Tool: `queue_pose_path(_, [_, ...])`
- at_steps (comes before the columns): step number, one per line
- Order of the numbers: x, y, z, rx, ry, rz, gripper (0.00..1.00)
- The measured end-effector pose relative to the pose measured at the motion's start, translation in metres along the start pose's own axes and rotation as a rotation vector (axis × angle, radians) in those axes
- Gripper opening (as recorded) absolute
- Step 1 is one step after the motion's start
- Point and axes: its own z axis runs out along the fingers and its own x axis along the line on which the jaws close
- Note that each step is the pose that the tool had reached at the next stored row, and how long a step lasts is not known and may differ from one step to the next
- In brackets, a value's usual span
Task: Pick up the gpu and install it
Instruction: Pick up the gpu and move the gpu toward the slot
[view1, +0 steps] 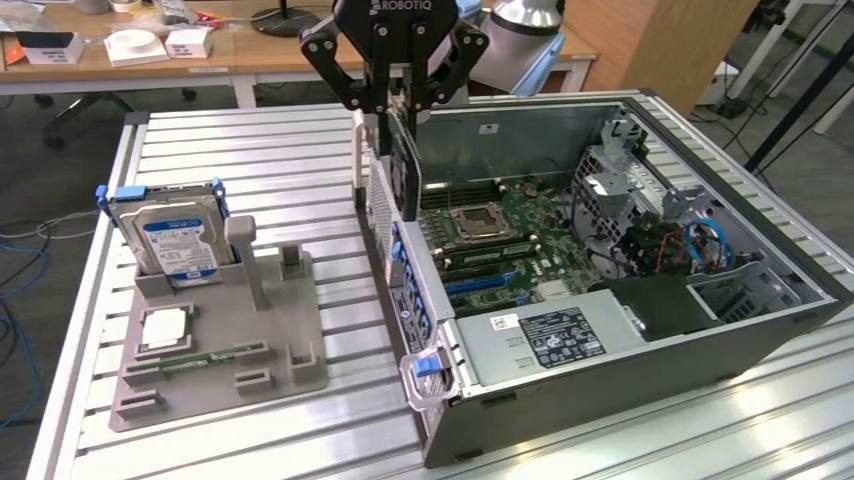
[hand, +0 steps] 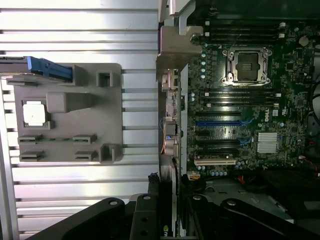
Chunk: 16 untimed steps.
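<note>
**Gripper** (hand: 167, 197): fingers (hand: 147, 202) sit on either side of gpu (hand: 166, 227). Card is held edge-on, in line w/ case (hand: 176, 15) wall nearest holder.

**Table** (hand: 75, 30): slatted metal. Grey holder (hand: 107, 115) lies flat on it, beside case, not touching.

**Holder:** cpu (hand: 34, 112) lies in a recess. Drive (hand: 47, 69) w/ blue bracket stands at one holder edge.

**Mobo** (hand: 295, 65), inside case:
- Socket (hand: 248, 62) has a metal frame.
- RAM slots (hand: 235, 95) run along both sides of socket.
- Blue slot (hand: 220, 122) is next to RAM slots.
- White slot (hand: 215, 162) is nearer gripper.
- Finned heatsink (hand: 268, 142) sits between blue and white slots' far ends.
</note>
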Motion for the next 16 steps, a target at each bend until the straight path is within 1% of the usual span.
queue_pose_path(16, [-0.0069, 0.0003, 0.0002, 0.0000, 0.0000, 0.000, 0.26])
